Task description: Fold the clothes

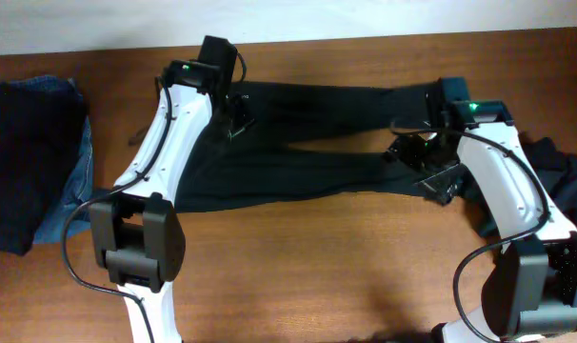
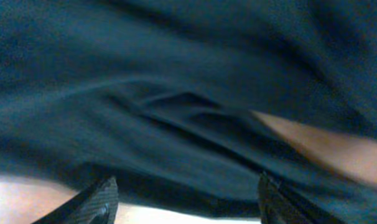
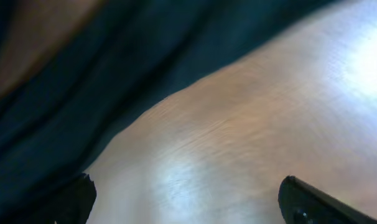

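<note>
Left gripper (image 2: 188,204) and right gripper (image 3: 195,202) hang open, empty, at either end of the black trousers (image 1: 308,167) spread across the table (image 1: 346,257) — first fold seemingly pending — each needing a pinch of cloth.

Brown wood-grain table (image 1: 346,257), glossy, with soft glare on the near side. Black trousers (image 1: 298,176) lay flat across the middle, running left to right. Wide end was at left, and the two legs diverged toward the right with a wedge of bare wood between them. Far left: dark garment (image 1: 22,162) was stacked on blue denim (image 1: 74,195), with the denim showing past its right and near edges. Right edge: rumpled dark heap (image 1: 569,171), well apart from the left stack. Couldn't tell whether it touched the trousers.
</note>
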{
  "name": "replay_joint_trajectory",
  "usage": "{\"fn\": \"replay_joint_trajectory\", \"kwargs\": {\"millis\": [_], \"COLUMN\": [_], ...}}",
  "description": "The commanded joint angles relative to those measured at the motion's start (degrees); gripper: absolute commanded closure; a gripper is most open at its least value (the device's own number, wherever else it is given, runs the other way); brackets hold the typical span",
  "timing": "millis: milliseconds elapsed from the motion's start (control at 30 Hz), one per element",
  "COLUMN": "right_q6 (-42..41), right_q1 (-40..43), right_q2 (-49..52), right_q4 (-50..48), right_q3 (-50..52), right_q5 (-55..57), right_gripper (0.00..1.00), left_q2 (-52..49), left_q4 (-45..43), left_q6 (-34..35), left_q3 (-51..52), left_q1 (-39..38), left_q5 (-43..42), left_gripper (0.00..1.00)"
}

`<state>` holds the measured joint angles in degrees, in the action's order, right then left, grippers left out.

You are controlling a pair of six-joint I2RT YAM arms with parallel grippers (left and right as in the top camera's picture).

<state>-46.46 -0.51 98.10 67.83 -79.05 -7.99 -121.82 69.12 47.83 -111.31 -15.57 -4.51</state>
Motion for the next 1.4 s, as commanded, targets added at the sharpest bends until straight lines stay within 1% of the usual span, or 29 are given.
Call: {"fn": "replay_joint_trajectory", "kwargs": {"millis": [0,67,133,167,333,433,500,567,667,800,833,900,967,1033,1100,1300,1367], "right_q6": [-32.48,-42.93,-46.88,-47.65,-47.71,-47.69,-47.69,-47.52,-47.01,-46.64,-44.63,-43.32,-41.86,-37.81,-34.1,-33.22,-31.91], "right_q1": [0.15,0.15,0.13,0.15,0.15,0.15,0.15,0.15,0.15,0.15,0.15,0.17,0.15,0.15,0.15,0.15,0.17], "right_q2": [-0.22,-0.22,-0.22,-0.22,-0.22,-0.22,-0.22,-0.22,-0.22,-0.22,-0.13,0.31,1.29,2.56,3.72,5.92,6.54], "right_q4": [0.17,-0.15,-0.61,-1.11,-6.23,-9.68,-12.9,-17.97,-22.05,-24.65,-25.77,-26.34,-27.04,-29.35,-31.41,-32.33,-32.37], "right_q3": [4.26,6.47,7.8,8.52,12.52,14.58,16.35,18.18,19.02,19.02,19.02,19.02,19.02,19.02,19.02,19.02,19.02], "right_q5": [11.87,12.07,12.94,13.77,18.47,20.09,20.09,20.5,21.9,24.57,24.79,24.83,24.98,24.5,23.96,23.43,23.02], "right_gripper": [0.01,0.01,0.01,0.01,0.01,0.01,0.02,0.06,0.07,0.07,0.07,0.07,0.07,0.07,0.1,0.12,0.16], "left_q2": [0.02,0.02,0.0,0.0,0.0,0.0,0.0,0.0,0.0,0.0,0.0,0.0,0.0,0.0,0.0,0.0,0.0], "left_q4": [4.33,3.98,3.76,3.76,2.56,-1.05,-3.3,-6.32,-8.66,-10.64,-10.78,-10.34,-8.52,-5.81,-3.28,-0.92,-0.92], "left_q6": [29.83,36.76,41.88,44.52,50.58,50.56,50.53,50.49,50.45,50.05,49.62,46.07,43.95,43.95,43.95,43.95,43.95], "left_q3": [3.06,5.38,7.43,8.98,16.24,20.61,22.58,24.52,25.2,25.2,25.2,25.2,25.2,25.2,25.2,25.24,25.24], "left_q1": [-0.17,-0.17,-0.2,-0.2,0.15,1.25,1.92,2.78,3.06,3.04,3.04,2.95,2.95,2.95,2.99,2.99,2.99], "left_q5": [13.77,13.38,13.35,13.4,13.81,14.05,14.47,14.53,16.09,16.57,16.55,16.55,16.5,16.35,16.39,16.61,16.61], "left_gripper": [0.2,0.19,0.2,0.2,0.2,0.2,0.23,0.24,0.25,0.25,0.25,0.28,0.29,0.29,0.29,0.3,0.3]}}
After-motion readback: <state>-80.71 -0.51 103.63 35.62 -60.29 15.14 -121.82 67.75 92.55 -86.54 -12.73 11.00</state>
